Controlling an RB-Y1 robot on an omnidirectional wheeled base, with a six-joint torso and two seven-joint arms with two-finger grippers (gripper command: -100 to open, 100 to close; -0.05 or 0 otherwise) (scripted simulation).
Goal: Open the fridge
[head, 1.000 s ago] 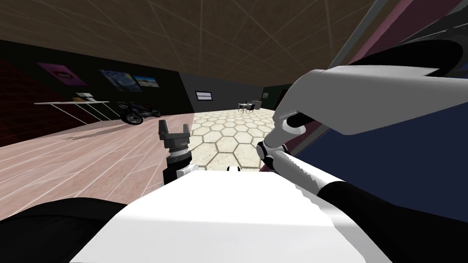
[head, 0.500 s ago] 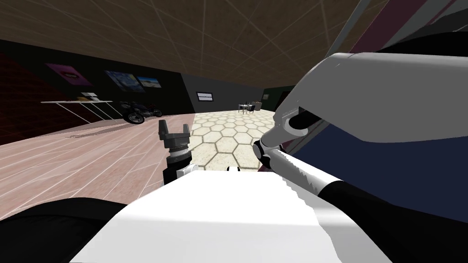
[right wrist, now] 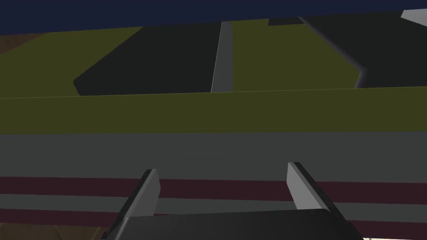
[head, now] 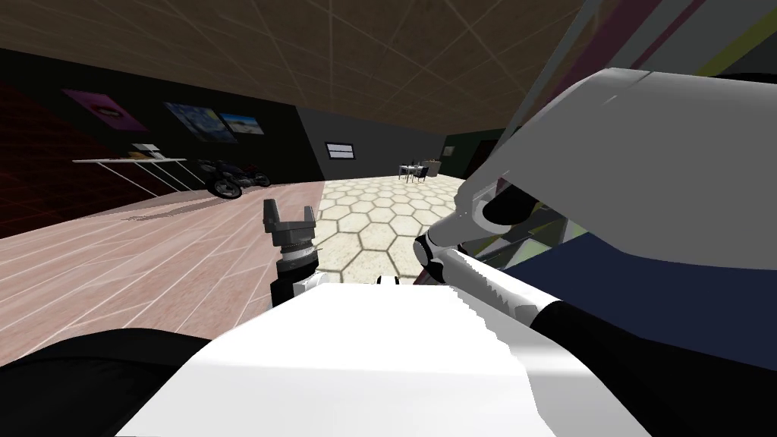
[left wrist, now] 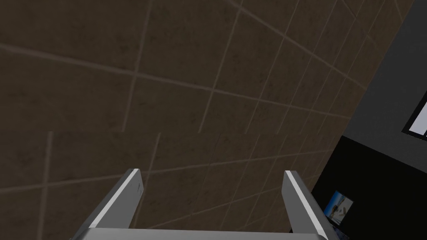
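Step in hand, prob.: approach, no grasp made yet. The right hand (right wrist: 223, 171), two light-grey blade fingers on a dark box, is released w/ nothing btw. the fingers. It faces the fridge (right wrist: 208, 152) close up: a grey band w/ maroon stripes nearest, then olive-green panels and dark recesses, then a navy-blue strip. In the head view the unit rises at the robot's right as a navy-blue panel (head: 652, 292) w/ a grey edge. Olive showing beside it suggests the door may be ajar; can't confirm. No handle can be made out.

Next move, as a judgement: find a handle or door edge, clench on it, then pull along the door's arc w/o slipping.

The left hand (head: 288, 218) stands upright ahead of the chest, also released, well apart from the fridge.

Room: pinkish plank floor (head: 152, 258) meets beige hexagon-tile floor (head: 379, 220). A dark motorcycle (head: 231, 180) stands near a thin white desk (head: 129, 161), by a dark wall w/ posters (head: 205, 121).
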